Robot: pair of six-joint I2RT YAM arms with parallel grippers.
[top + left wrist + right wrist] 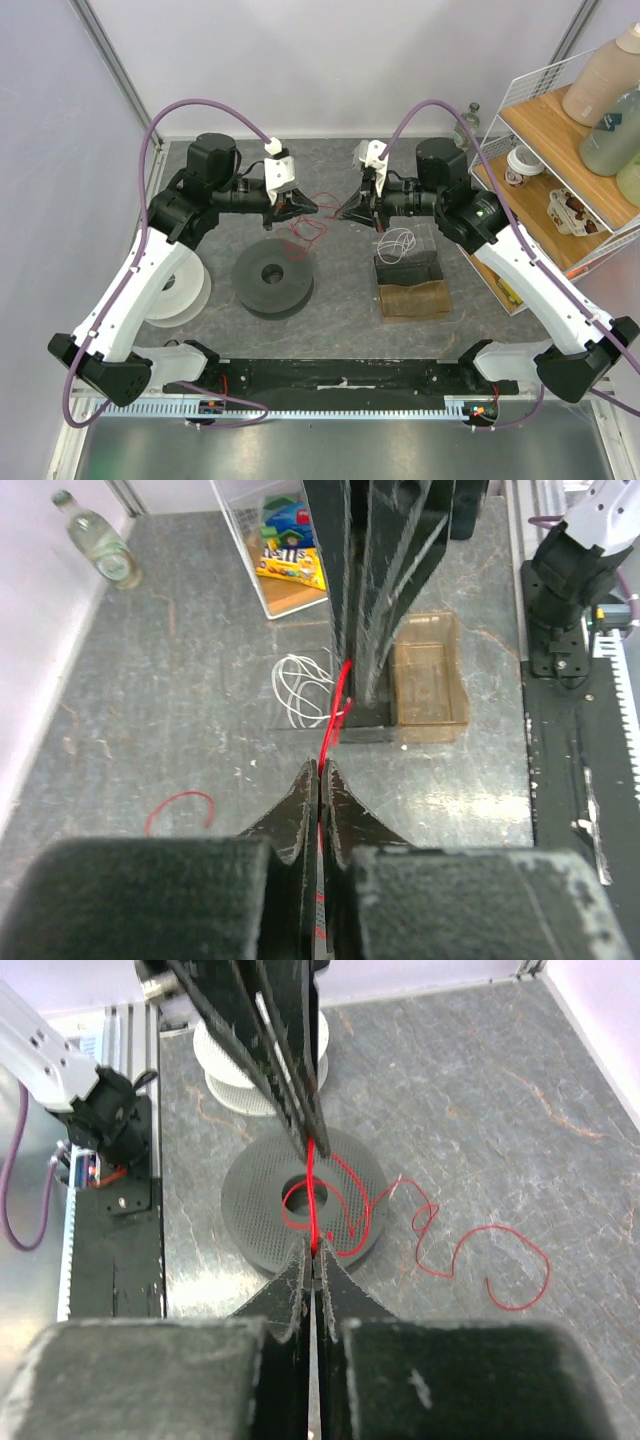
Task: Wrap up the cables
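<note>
The cables are one thin red wire (305, 232), curly and loose. My left gripper (312, 207) and right gripper (345, 212) face each other tip to tip above the table's middle. In the left wrist view the left gripper (321, 770) is shut on the wire (338, 705), which runs straight to the right gripper's fingers (370, 600). The right gripper (314, 1252) is also shut on the wire (312, 1190), which leads to the left gripper's fingers (285, 1080). Loose curls (480, 1250) trail on the table, and some hang over the black spool (250, 1210).
The black spool (272, 279) lies flat near the front, with a white spool (175, 290) to its left. A white cable coil (398, 243) rests on a clear box beside a brown tray (413, 298). A wire shelf (560, 150) with bottles stands at the right.
</note>
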